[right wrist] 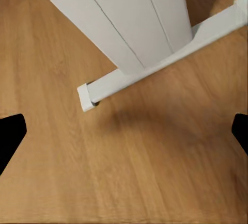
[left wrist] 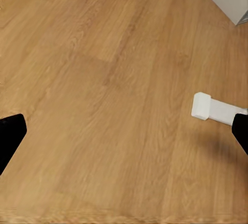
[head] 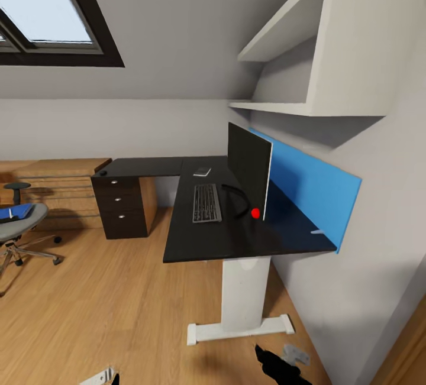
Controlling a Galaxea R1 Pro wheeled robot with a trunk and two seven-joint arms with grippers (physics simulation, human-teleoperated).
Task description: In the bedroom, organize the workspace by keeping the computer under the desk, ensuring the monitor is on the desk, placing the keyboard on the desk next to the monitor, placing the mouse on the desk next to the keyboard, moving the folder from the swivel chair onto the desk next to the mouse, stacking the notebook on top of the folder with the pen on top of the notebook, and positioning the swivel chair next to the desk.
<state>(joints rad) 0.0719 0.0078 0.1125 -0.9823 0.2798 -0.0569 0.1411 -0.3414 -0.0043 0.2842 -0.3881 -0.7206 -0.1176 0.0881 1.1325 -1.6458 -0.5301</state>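
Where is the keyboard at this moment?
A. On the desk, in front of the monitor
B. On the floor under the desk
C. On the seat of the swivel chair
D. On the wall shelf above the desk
A. In the head view the keyboard lies flat on the black top of the desk, in front of the monitor.

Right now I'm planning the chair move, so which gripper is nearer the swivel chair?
Left. The left gripper hangs low on the side of the swivel chair; the right gripper sits by the desk leg, farther off.
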